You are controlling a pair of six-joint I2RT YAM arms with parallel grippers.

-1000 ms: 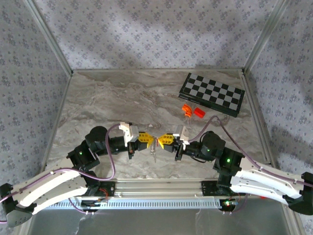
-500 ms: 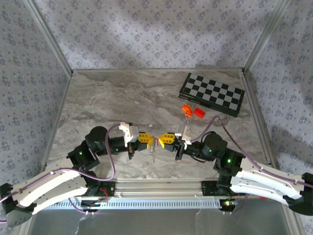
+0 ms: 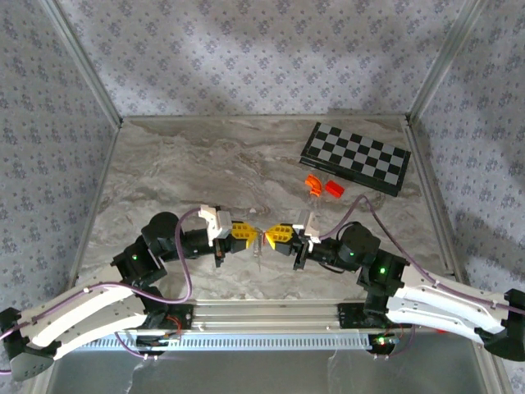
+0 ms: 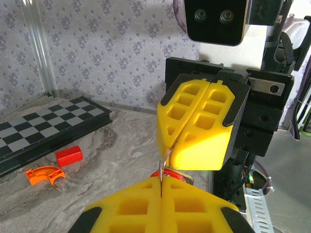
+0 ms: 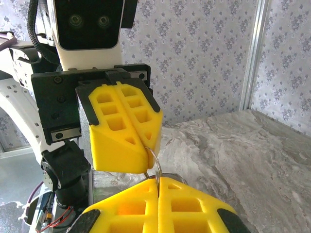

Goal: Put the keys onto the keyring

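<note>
Yellow-fingered and tip to tip, the left gripper (image 3: 251, 235) and the right gripper (image 3: 269, 235) face each other a little below the centre of the overhead view, above the marbled worktop (image 3: 189, 164). Both are fully closed, each pair of fingers pressed flat together with no gap along the seam.

The keyring (image 4: 165, 158), a thin pale loop of wire, bridges the small space between them. In the left wrist view it rises out of the seam of the left gripper at the bottom of the frame and curves up to the tip of the right gripper just above. The right wrist view shows the same thing mirrored, with the loop running from the right gripper's seam up to the left gripper's tip. Each gripper pinches the loop.

The key (image 4: 171, 173), a small red tag with a sliver of silvery metal beside it, sits at the foot of the loop, just beyond the left gripper's tips. Whether it is threaded on the loop I cannot tell.

In the overhead view a pale strand (image 3: 258, 253) runs from the meeting point toward the lower edge; it is too small to make out.

Well apart, at the upper right, a chessboard (image 3: 355, 158) lies flat, with an orange curved piece (image 3: 312, 184) and a red block (image 3: 333, 188) just beside its near edge.
</note>
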